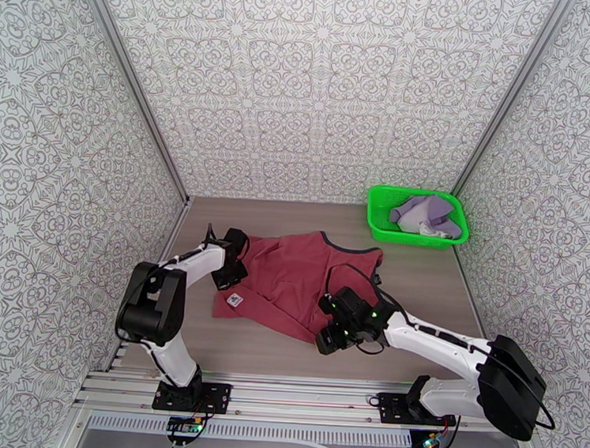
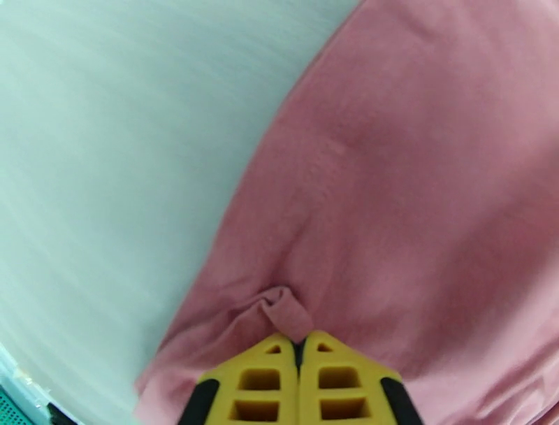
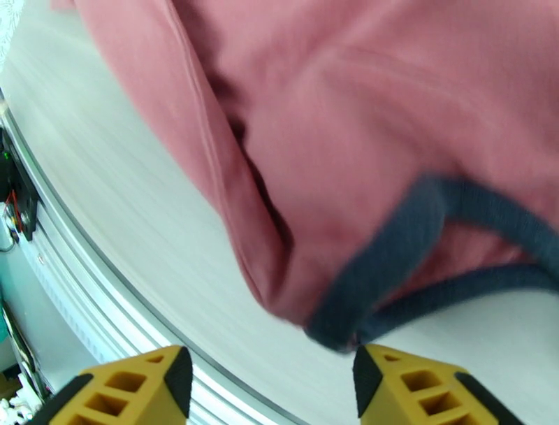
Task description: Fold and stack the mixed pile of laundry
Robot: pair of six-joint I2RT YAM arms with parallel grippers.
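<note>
Pale wood-grain tabletop (image 1: 423, 271) runs between walls papered in a grey floral pattern (image 1: 302, 87), with a ridged aluminium rail (image 1: 302, 397) along the near edge where both arm bases are bolted.

On the left wrist view, the left gripper (image 2: 299, 342) has its yellow fingers (image 2: 260, 381) pressed together, and a small pucker of cloth bunches up right at their tips: it is clamped on the dark red sleeveless tank top (image 2: 398, 168) close to that garment's left edge. From above, this gripper (image 1: 231, 274) sits at the left border of the shirt, just beyond a small white label (image 1: 235, 300) sewn near the cloth's near-left corner.

The right gripper (image 3: 269, 370) is spread wide, its two yellow fingers far apart with nothing between them. Just ahead of it lies a fold of the red cloth and a loop of its dark blue-grey trim (image 3: 391, 255), whose lowest point comes near the right-hand finger (image 3: 402, 384); the blur hides whether they touch. From above, this gripper (image 1: 327, 343) is at the near-right edge of the shirt.

The tank top lies spread but rumpled across the middle of the table. Well apart, in the far right corner, a bright green plastic mesh basket (image 1: 372, 211) holds the plain lavender-purple garment (image 1: 432, 211), crumpled, with a bit of white cloth (image 1: 423, 227) beside it.
</note>
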